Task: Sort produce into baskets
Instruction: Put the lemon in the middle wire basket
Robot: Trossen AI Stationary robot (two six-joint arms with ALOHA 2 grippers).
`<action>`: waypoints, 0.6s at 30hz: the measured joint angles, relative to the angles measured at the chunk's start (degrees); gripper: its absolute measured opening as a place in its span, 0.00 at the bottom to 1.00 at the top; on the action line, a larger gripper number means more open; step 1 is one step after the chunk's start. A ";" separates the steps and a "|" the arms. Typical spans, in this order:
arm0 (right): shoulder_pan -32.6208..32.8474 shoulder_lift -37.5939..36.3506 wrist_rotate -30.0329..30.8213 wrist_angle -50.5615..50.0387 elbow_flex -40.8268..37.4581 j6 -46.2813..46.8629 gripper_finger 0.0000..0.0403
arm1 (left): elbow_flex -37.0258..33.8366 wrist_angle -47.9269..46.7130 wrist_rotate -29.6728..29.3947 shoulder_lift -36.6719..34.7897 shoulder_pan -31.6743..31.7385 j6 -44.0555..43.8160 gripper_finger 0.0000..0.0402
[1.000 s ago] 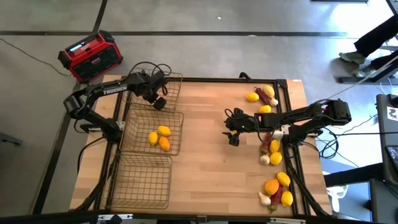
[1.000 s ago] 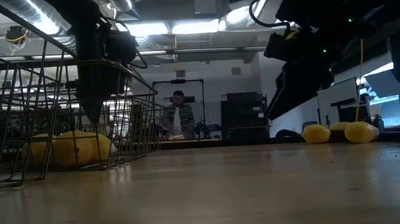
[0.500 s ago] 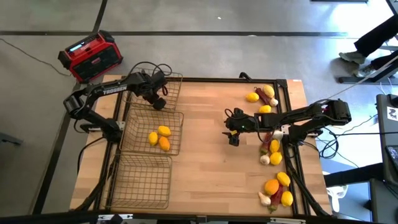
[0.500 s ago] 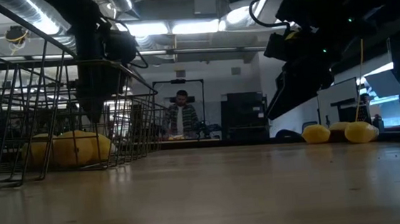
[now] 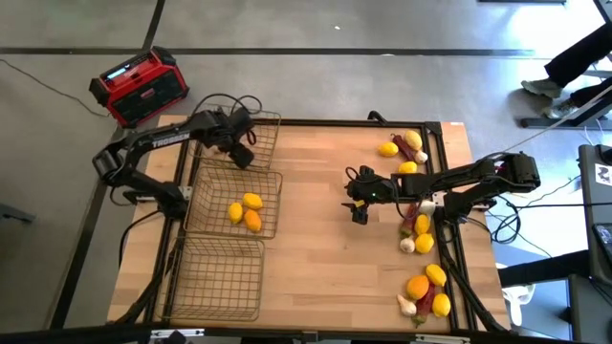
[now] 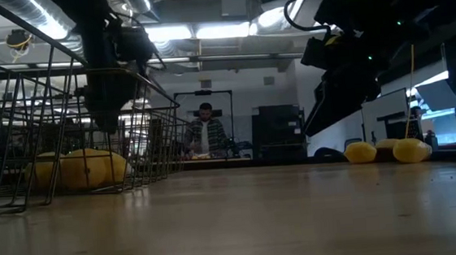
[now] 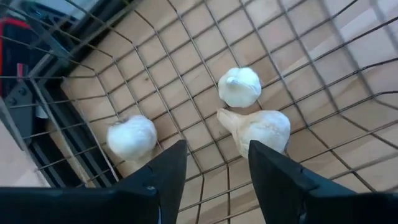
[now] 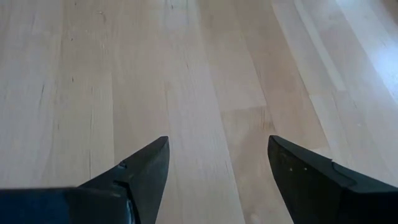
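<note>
Wooden table (image 5: pixel 316 239): loose produce along its right edge.
Baskets: far basket (image 5: pixel 263 134) has three garlic bulbs (image 7: pixel 239 86); middle basket (image 5: pixel 271 205) has lemons (image 5: pixel 251 201).
Left gripper (image 7: pixel 214 171): spread, empty, over the garlic.
Right gripper (image 8: pixel 217 168): spread, empty, above bare wood.

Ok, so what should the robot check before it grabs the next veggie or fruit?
1. Left gripper empty and open above the garlic basket: ok.
2. Three garlic bulbs lying inside that basket: ok.
3. Right gripper open, holding nothing, over bare table: ok.
4. Middle basket holds only lemons and an orange: ok.
5. Nearest basket ready for chilies: ok, nothing in it.
6. Produce pile within the right arm's reach: ok.
</note>
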 joint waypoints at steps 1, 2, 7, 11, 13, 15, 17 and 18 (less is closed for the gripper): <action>0.00 0.00 0.00 0.00 0.00 0.00 0.67 | 0.21 -0.08 -0.02 -0.77 -0.18 0.03 0.40; 0.00 0.00 0.00 0.00 0.00 0.00 0.67 | 0.44 0.06 -0.02 -1.65 -0.50 0.42 0.40; 0.00 0.00 0.00 0.02 0.00 0.00 0.67 | 0.77 1.69 1.96 -6.35 -4.11 5.42 0.37; 0.00 0.00 0.00 0.02 0.00 0.00 0.67 | 0.77 1.89 2.59 -9.32 -7.72 8.18 0.36; 0.00 0.00 0.00 0.02 0.00 0.00 0.67 | 0.77 1.89 3.72 -10.41 -9.68 9.00 0.36; 0.00 -0.02 0.00 0.02 0.00 0.00 0.67 | 0.77 1.89 5.73 -11.53 -11.71 9.82 0.36; 0.00 0.00 0.00 0.02 0.00 0.00 0.67 | 0.77 1.89 7.87 -12.23 -13.56 9.90 0.36; 0.00 0.00 0.00 0.02 0.00 0.00 0.67 | 0.77 1.89 8.14 -12.31 -14.45 9.72 0.36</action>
